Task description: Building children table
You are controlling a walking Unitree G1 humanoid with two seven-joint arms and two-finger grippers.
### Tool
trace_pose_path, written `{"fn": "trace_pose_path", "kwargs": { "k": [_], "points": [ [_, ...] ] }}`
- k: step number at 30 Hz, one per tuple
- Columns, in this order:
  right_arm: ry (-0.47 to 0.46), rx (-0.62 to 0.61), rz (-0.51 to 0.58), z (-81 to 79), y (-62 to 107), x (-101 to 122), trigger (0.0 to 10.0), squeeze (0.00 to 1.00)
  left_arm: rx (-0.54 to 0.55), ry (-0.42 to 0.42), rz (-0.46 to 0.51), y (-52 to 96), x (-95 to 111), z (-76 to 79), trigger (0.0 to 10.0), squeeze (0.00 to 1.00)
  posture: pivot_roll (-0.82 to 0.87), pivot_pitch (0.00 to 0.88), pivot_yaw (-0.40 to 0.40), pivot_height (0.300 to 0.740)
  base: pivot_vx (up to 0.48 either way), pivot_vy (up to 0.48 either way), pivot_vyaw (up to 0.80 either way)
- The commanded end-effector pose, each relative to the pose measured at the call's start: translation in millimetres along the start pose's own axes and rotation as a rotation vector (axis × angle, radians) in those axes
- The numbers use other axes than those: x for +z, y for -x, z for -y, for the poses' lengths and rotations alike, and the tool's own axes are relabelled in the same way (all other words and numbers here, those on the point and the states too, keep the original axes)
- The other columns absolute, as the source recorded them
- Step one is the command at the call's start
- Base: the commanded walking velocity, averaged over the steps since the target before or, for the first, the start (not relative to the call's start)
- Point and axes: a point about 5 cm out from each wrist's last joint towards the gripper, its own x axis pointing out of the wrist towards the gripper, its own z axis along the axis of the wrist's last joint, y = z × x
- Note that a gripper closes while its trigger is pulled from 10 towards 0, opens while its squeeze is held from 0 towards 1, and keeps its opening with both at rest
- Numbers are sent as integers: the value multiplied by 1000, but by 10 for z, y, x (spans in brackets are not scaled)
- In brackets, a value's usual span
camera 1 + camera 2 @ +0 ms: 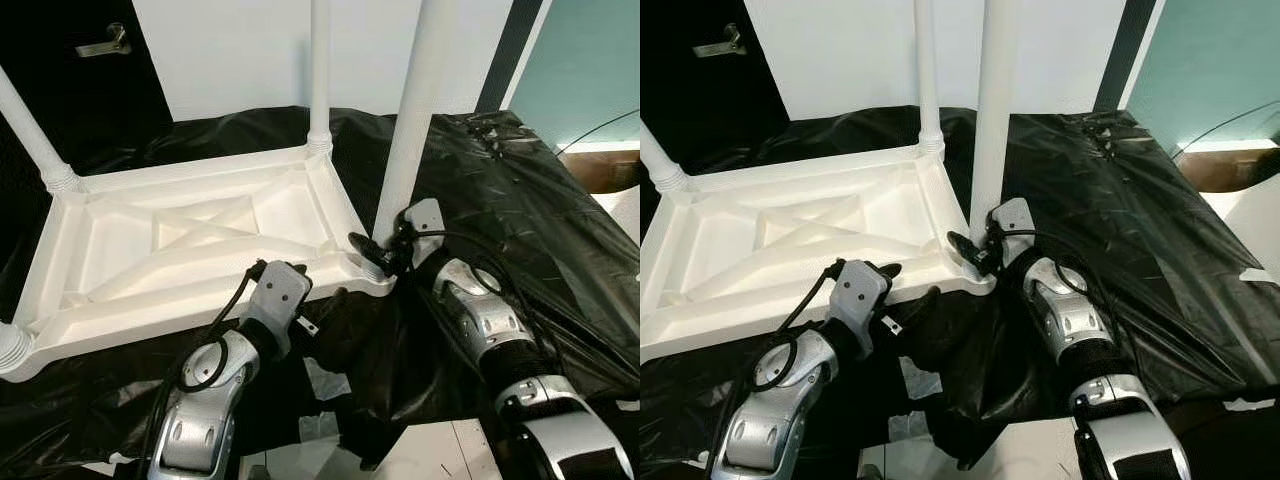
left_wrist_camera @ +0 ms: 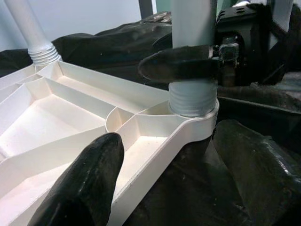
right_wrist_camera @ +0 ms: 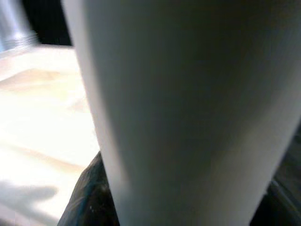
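Observation:
The white plastic table top [image 1: 200, 240] lies upside down on a black sheet [image 1: 520, 220]. White legs stand in its far left corner [image 1: 30, 130] and far right corner [image 1: 320, 70]. A third leg [image 1: 410, 120] rises from the near right corner, and my right gripper [image 1: 372, 250] is shut on it just above its threaded base [image 2: 193, 99]. My left gripper [image 1: 298, 282] is open and straddles the near rim [image 2: 155, 155] beside that corner, one finger [image 2: 89, 183] over the ribbed inside and the other finger [image 2: 254, 169] outside on the sheet. A threaded leg end [image 1: 12, 345] shows at the near left corner.
A black door with a metal handle [image 1: 105, 42] stands at the back left, next to a white wall. A patch of brown floor shows at the far right. White paper scraps [image 1: 325, 380] lie on the sheet near my arms.

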Motion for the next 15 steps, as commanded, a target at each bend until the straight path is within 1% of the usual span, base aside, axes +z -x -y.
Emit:
{"fn": "trace_pose_path", "kwargs": {
  "k": [1,4,6,7,8,10,11,12,13,14,15],
  "points": [
    [-17,-68,-79,20,52,-147,10000,0,116,-12,-9,9,-10,-49,10000,0,132,33,-28,740,0,0,0],
    [-38,-145,-91,-26,60,-172,10000,0,110,-15,-12,15,-16,-52,10000,0,131,27,-29,740,0,0,0],
    [-61,-230,-100,-49,58,-192,10000,0,108,-18,-14,13,-17,-57,10000,0,135,22,-31,740,0,0,0],
    [-61,-230,-100,-49,58,-192,10000,0,108,-18,-14,13,-17,-57,10000,0,135,22,-31,740,0,0,0],
    [-77,-267,-102,-60,57,-199,10000,0,108,-19,-13,11,-15,-59,10000,0,135,21,-30,740,0,0,0],
    [-118,-315,-100,-134,57,-213,10000,0,108,-19,-11,1,-7,-56,10000,0,137,17,-31,740,0,0,0],
    [-118,-315,-100,-134,57,-213,10000,0,108,-19,-11,1,-7,-56,10000,0,137,17,-31,740,0,0,0],
    [-121,-301,-91,-185,48,-202,10000,0,107,-18,-9,-5,-3,-52,10000,0,137,17,-31,740,0,0,0],
    [-121,-301,-91,-185,48,-202,10000,0,107,-18,-9,-5,-3,-52,10000,0,137,17,-31,740,0,0,0],
    [-141,-295,-87,-217,49,-194,10000,0,106,-16,-6,-10,0,-45,10000,0,138,10,-30,740,0,0,0],
    [-141,-295,-87,-217,49,-194,10000,0,106,-16,-6,-10,0,-45,10000,0,138,10,-30,740,0,0,0]
  ]
}}
